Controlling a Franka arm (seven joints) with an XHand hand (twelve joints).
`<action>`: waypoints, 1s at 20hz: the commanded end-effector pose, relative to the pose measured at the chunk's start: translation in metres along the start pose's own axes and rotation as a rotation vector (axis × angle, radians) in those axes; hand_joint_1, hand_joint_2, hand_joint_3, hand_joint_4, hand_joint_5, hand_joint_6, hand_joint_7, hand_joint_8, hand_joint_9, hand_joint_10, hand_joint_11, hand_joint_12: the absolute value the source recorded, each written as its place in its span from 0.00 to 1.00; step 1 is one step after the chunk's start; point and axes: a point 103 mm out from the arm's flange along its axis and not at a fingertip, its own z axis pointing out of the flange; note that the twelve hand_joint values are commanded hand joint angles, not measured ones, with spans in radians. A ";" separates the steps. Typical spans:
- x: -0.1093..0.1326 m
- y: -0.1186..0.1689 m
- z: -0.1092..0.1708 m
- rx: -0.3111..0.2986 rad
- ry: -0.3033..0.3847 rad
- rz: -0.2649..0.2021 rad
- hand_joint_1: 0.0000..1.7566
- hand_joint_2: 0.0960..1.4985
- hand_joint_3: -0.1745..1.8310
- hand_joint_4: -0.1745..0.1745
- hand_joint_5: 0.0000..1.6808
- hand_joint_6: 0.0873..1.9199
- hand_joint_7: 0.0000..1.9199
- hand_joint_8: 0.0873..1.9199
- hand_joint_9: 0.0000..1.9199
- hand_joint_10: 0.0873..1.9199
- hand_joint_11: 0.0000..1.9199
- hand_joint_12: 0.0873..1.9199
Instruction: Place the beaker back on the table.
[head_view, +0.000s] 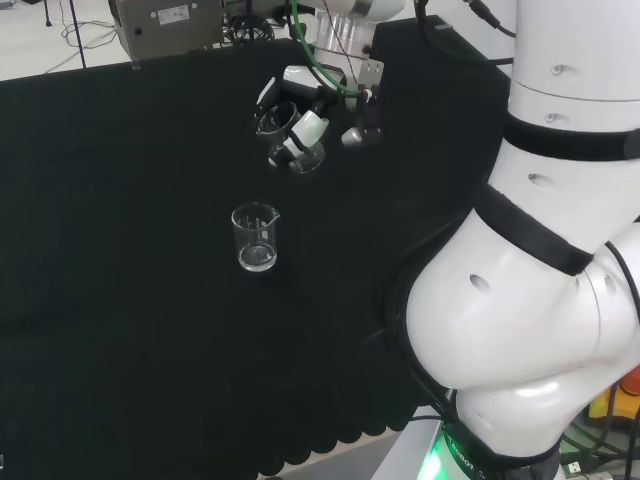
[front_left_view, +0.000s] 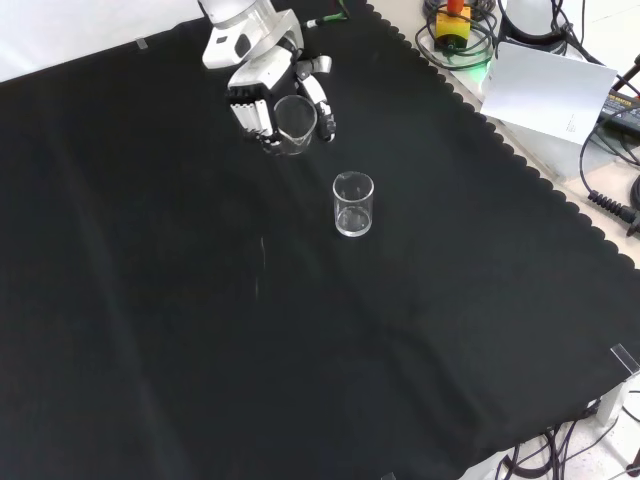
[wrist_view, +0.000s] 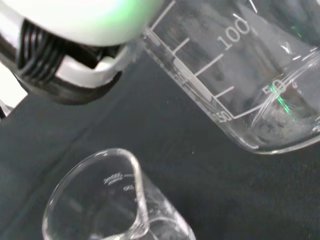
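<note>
The hand (front_left_view: 262, 92), upper left in the front view, is gripping a tilted beaker (front_left_view: 295, 124) with curled fingers. A second beaker (front_left_view: 353, 204) is standing upright on the black cloth (front_left_view: 200, 330) just below-right.

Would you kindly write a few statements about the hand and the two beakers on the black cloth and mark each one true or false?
1. The hand has its fingers curled round a clear beaker. True.
2. The held beaker stands upright on the cloth. False: it is tilted, as the head view shows.
3. A second beaker stands upright on the cloth, apart from the hand. True.
4. The standing beaker is full of dark liquid. False: it looks clear, with no dark contents.
5. In the front view the standing beaker is above and to the left of the hand. False: it is below and to the right of it.
</note>
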 end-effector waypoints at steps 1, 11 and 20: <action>-0.028 0.013 0.012 -0.098 0.092 -0.017 0.64 0.40 0.42 1.00 0.77 0.31 0.89 0.00 0.91 0.00 0.88 0.18; -0.046 0.037 0.042 -0.092 0.163 -0.037 0.64 0.40 0.41 1.00 0.77 0.30 0.89 0.00 0.90 0.00 0.87 0.19; -0.061 0.050 0.060 -0.103 0.206 -0.028 0.64 0.40 0.41 1.00 0.77 0.30 0.89 0.00 0.90 0.00 0.86 0.19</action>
